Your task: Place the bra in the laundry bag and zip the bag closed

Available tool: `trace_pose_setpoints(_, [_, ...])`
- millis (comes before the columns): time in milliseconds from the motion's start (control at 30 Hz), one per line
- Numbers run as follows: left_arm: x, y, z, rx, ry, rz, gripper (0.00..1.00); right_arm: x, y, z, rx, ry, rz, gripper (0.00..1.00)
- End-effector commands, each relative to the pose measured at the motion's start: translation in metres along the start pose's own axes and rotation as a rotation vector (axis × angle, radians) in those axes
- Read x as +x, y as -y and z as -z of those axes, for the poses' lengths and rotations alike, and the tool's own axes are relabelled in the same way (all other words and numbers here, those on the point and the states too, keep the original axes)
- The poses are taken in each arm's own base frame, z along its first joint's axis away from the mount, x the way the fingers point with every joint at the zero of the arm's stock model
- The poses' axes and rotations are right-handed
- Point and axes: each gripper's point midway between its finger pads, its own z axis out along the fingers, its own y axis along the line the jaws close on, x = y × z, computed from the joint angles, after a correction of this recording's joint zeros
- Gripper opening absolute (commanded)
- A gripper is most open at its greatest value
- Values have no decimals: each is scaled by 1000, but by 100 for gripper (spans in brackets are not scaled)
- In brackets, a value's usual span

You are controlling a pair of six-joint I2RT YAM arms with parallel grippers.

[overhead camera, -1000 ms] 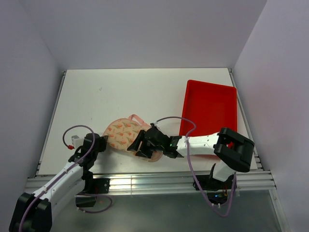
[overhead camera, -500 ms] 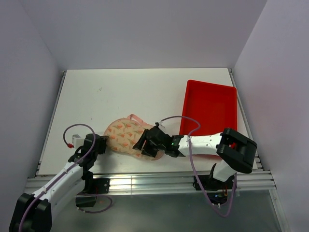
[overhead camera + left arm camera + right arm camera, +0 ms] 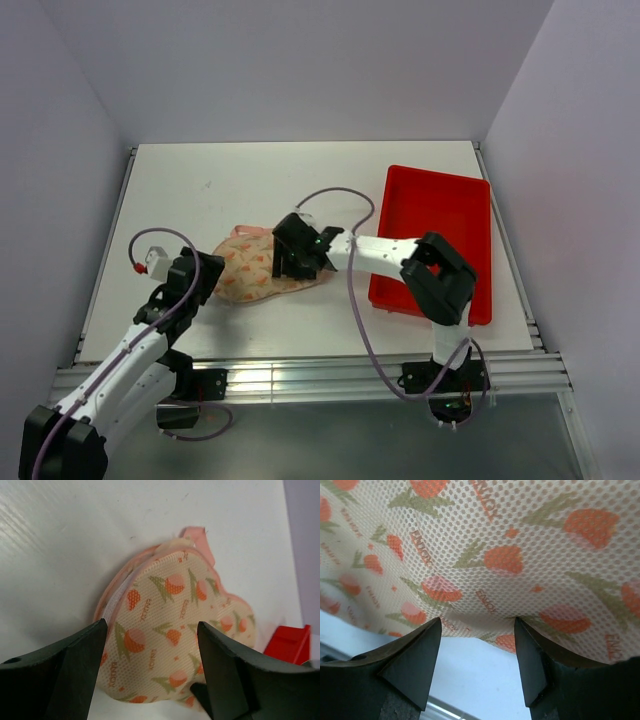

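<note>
Two spread claws are flanking the laundry bag: left gripper at nine o'clock, right gripper over its three o'clock lobe.

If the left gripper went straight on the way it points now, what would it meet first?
The bag: its printed lobe lies straight ahead of the left gripper, framed between its open fingers. Nothing seems to intervene, though depth is unclear.
</note>
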Motion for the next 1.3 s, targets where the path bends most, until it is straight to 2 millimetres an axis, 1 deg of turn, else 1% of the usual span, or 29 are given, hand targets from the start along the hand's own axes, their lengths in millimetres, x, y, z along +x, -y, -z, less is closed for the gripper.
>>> trace_pose_setpoints(0, [-4,16,-2,21,-1,-124,80,-10,25,-7,162,-50,227,67])
trace_pose_setpoints(33, [-2,16,-4,13,-11,-138,79,-24,13,-7,144,-36,262,67])
trace_pose_setpoints(67, [-2,16,-6,0,-12,-156,79,-27,22,-16,174,-60,263,67])
trace_pose_setpoints(100, [-2,13,-7,-19,-15,-175,79,-32,22,-18,175,-61,273,67])
trace_pose_setpoints(133, [-2,12,-7,-27,-13,-180,79,-43,17,-17,162,-47,287,67])
trace_pose_setpoints(167, [-6,13,-8,-34,4,-194,79,-50,23,-20,177,-51,284,67])
trace_pose_setpoints(267, [-12,14,-6,-39,28,-206,79,-69,24,-15,200,-24,319,67])
trace_pose_setpoints(333, [-17,15,-7,-36,49,-231,80,-81,21,-7,208,11,334,67])
trace_pose_setpoints(400, [-19,12,-11,-64,59,-258,80,-91,16,8,204,50,332,68])
trace_pose_setpoints(467, [-16,10,-17,-86,53,-283,80,-96,5,24,165,76,321,68])
trace_pose_setpoints(533, [-15,9,-20,-95,47,-299,81,-92,2,33,141,79,305,68])
trace_pose_setpoints(567, [-14,10,-22,-92,46,-303,82,-95,-6,46,108,101,295,68])
trace_pose_setpoints(600, [-12,11,-24,-80,44,-304,82,-93,-9,51,87,100,281,68])
trace_pose_setpoints(633, [-8,14,-24,-58,27,-305,83,-85,-6,52,84,89,276,68])
trace_pose_setpoints(667, [-4,12,-25,-39,12,-329,83,-88,-13,66,44,120,266,68])
trace_pose_setpoints(700, [-2,19,-26,-5,9,-324,83,-82,-17,70,13,114,244,68])
trace_pose_setpoints(733, [0,19,-27,-4,-2,-332,84,-66,-8,67,13,82,237,68])
trace_pose_setpoints(767, [2,17,-29,-10,-9,-351,84,-67,-19,78,-55,116,222,68])
trace_pose_setpoints(800, [2,18,-30,-13,-10,-358,84,-58,-24,81,-99,102,193,68])
trace_pose_setpoints(833, [2,17,-32,-17,-11,-365,84,-44,-12,80,-100,88,179,68])
trace_pose_setpoints(867, [3,17,-34,-24,-14,-375,84,-36,-22,79,-163,88,171,68])
trace_pose_setpoints(1000, [8,19,-43,-29,-26,-382,84,0,-29,69,-277,55,85,68])
trace_pose_setpoints(1033, [7,24,-45,-26,-22,-379,83,16,-18,59,-268,27,70,69])
trace_pose_setpoints(1067, [10,20,-51,-50,-29,-389,83,17,-30,58,-331,40,63,69])
trace_pose_setpoints(1100, [11,19,-54,-60,-31,-393,82,25,-34,56,-354,26,35,70])
trace_pose_setpoints(1133, [10,23,-56,-62,-27,-391,82,36,-28,48,-358,10,20,71])
trace_pose_setpoints(1167, [12,18,-61,-87,-34,-396,82,34,-41,49,-423,35,8,72])
trace_pose_setpoints(1200, [12,17,-63,-96,-28,-394,81,40,-46,47,-448,29,-14,73])
trace_pose_setpoints(1267, [12,19,-67,-97,-20,-381,81,42,-47,39,-467,55,-31,73])
